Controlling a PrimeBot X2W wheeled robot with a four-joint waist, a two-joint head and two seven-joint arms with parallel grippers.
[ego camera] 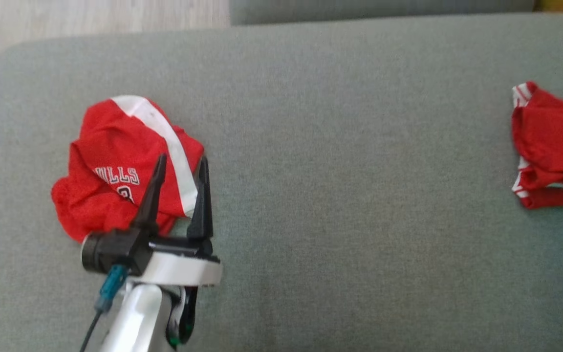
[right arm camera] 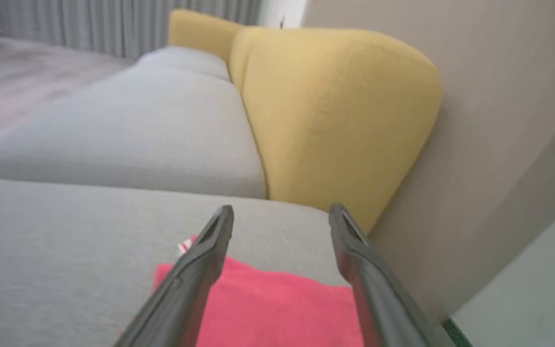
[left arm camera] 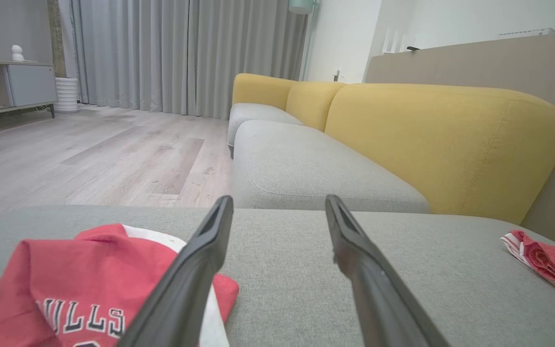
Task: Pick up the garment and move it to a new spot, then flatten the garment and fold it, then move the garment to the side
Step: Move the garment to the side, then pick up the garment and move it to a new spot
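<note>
Two red garments lie on the grey sofa cushion (ego camera: pixel 340 195). A crumpled red jersey (ego camera: pixel 110 156) with a white stripe and white lettering sits at the left. My left gripper (ego camera: pixel 183 158) hovers over its right part, open, with nothing between the fingers. In the left wrist view the jersey (left arm camera: pixel 65 270) lies low on the left, partly behind the left finger of the open gripper (left arm camera: pixel 278 200). A folded red garment (ego camera: pixel 555 142) with white trim lies at the right edge. In the right wrist view it (right arm camera: pixel 268 303) lies under my right gripper (right arm camera: pixel 282 208), which is open.
A yellow backrest (left arm camera: pixel 441 144) runs along the far right side of the sofa. Another grey seat (left arm camera: pixel 306 168) adjoins beyond the cushion. Pale wooden floor (left arm camera: pixel 89 159) lies past the cushion's far left edge, with curtains and a low cabinet (left arm camera: pixel 27 84) beyond.
</note>
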